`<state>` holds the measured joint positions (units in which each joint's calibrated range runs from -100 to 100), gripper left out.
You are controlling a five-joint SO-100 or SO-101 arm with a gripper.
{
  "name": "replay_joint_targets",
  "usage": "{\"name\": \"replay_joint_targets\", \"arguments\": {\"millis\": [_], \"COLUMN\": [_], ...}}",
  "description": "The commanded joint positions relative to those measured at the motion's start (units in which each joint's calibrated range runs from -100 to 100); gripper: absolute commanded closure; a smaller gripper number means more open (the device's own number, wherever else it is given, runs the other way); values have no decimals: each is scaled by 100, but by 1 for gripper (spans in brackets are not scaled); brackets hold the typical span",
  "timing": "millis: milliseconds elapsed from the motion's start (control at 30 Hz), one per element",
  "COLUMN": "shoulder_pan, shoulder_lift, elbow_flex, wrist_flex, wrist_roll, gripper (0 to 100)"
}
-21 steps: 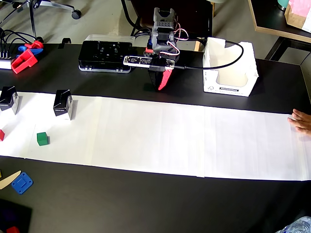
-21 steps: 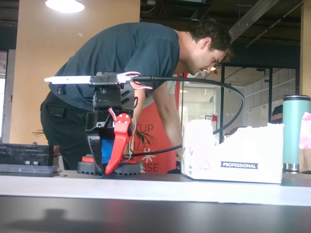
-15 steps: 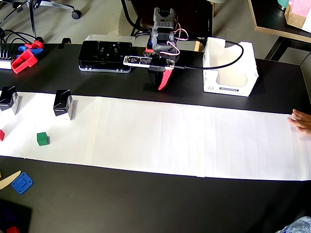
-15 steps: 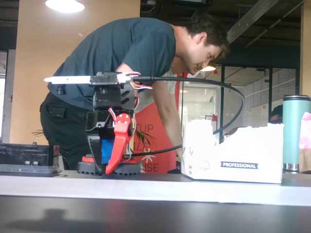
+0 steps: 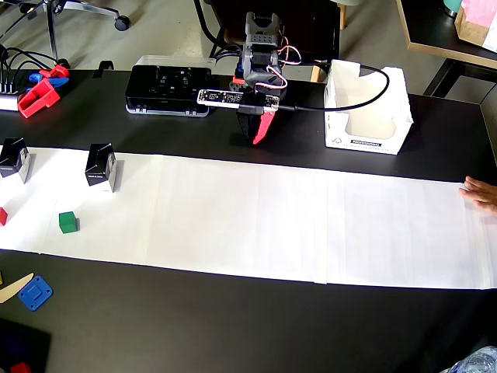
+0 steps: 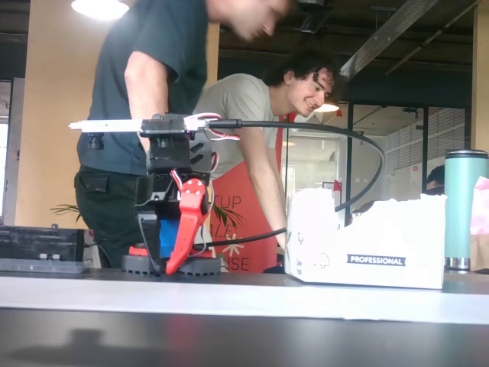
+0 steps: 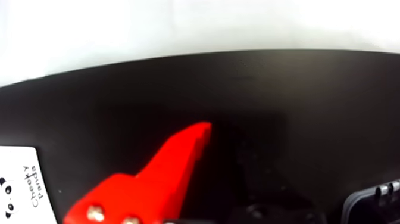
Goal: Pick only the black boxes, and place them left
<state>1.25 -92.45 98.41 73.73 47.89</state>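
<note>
Two black boxes with white lower bands stand upright on the white paper strip [image 5: 248, 217] at the left of the overhead view, one at the far left edge [image 5: 15, 159] and one a little right of it [image 5: 102, 166]. My gripper [image 5: 256, 140] is folded back near the arm's base, well to the right of both boxes, pointing down over the bare black table. Its red and black jaws stand together and hold nothing. The fixed view shows it [image 6: 170, 267] hanging tip-down just above the table. The wrist view shows the red finger [image 7: 161, 179] over the black tabletop.
A green cube [image 5: 67, 222] and a red cube [image 5: 1, 216] lie on the paper near the boxes. A flat black device case [image 5: 168, 89] sits left of the arm, and a white cardboard box [image 5: 365, 109] right of it. A person's hand [image 5: 480, 192] rests on the paper's right end.
</note>
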Motion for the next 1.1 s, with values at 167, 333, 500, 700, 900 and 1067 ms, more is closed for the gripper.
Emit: {"name": "replay_joint_targets", "arguments": {"millis": [167,333,500,700,900,1067], "shoulder_pan": [18,18,18,79,70,10], "shoulder_lift": [20,20,20,20,20,20], "elbow_flex": [70,70,70,70,70,70], "wrist_flex": [19,19,19,11,11,11], "wrist_roll": [43,43,43,11,11,38], "gripper": [100,100,100,100,100,100]}}
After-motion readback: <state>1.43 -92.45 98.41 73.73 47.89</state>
